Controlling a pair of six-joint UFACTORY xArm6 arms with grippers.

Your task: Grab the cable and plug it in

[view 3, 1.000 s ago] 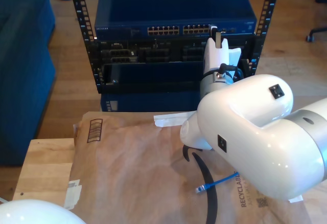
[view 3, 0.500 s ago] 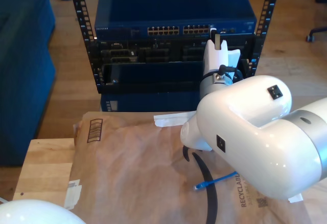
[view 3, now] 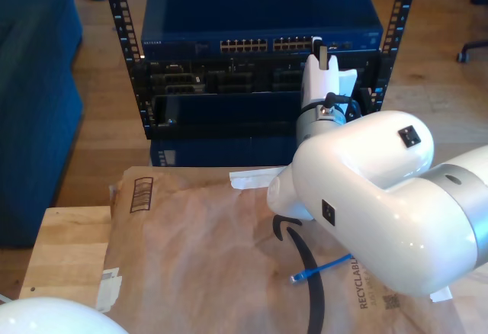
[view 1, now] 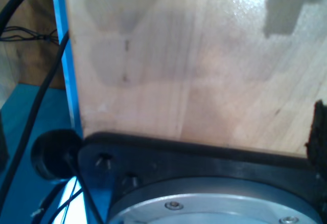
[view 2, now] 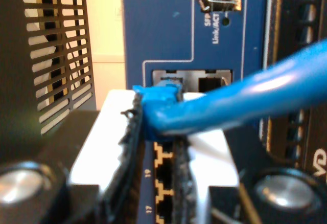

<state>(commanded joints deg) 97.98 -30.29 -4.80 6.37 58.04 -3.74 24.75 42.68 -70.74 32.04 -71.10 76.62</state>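
My second gripper (view 2: 153, 127) pinching cable (view 2: 240, 101) at switch (view 3: 259, 14).

Blue network switch (view 3: 259, 14) in rack; brown paper (view 3: 206, 258), wooden table (view 3: 65, 254)

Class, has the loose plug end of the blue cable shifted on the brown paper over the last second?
No. The loose plug end stayed at about the same spot, near the black arc printed on the paper.

"Link/ACT", "19", "17" on switch (view 2: 153, 24), "RECYCLABLE", perhaps, on brown paper (view 3: 191, 235)
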